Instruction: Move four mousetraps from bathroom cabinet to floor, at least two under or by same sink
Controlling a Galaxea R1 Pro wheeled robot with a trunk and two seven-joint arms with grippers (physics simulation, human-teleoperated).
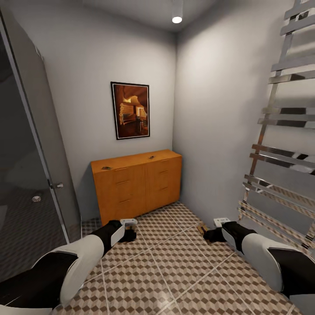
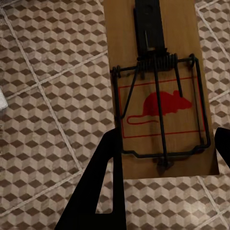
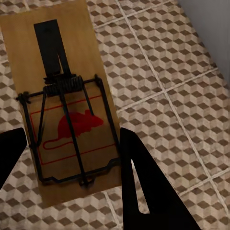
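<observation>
Each gripper, left (image 1: 129,231) and right (image 1: 209,232), clamps a mousetrap (image 2: 160,91) (image 3: 64,100) above the cube-patterned bathroom floor (image 1: 175,267). Centre frame, the orange cabinet (image 1: 138,183) carries two more mousetraps (image 1: 106,167) (image 1: 151,157); a chrome towel rail (image 1: 280,144) crowds the right, a glass shower door (image 1: 30,166) the left.

The two small dark items (image 1: 106,168) on the cabinet (image 1: 140,183) top are too small to identify.

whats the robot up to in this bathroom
It is carrying mousetraps away from the cabinet. The left tool grips one mousetrap and the right tool grips another, both held above the tiled floor. Two small dark things that may be the other traps lie on the cabinet top. Neither held trap is down yet.
</observation>
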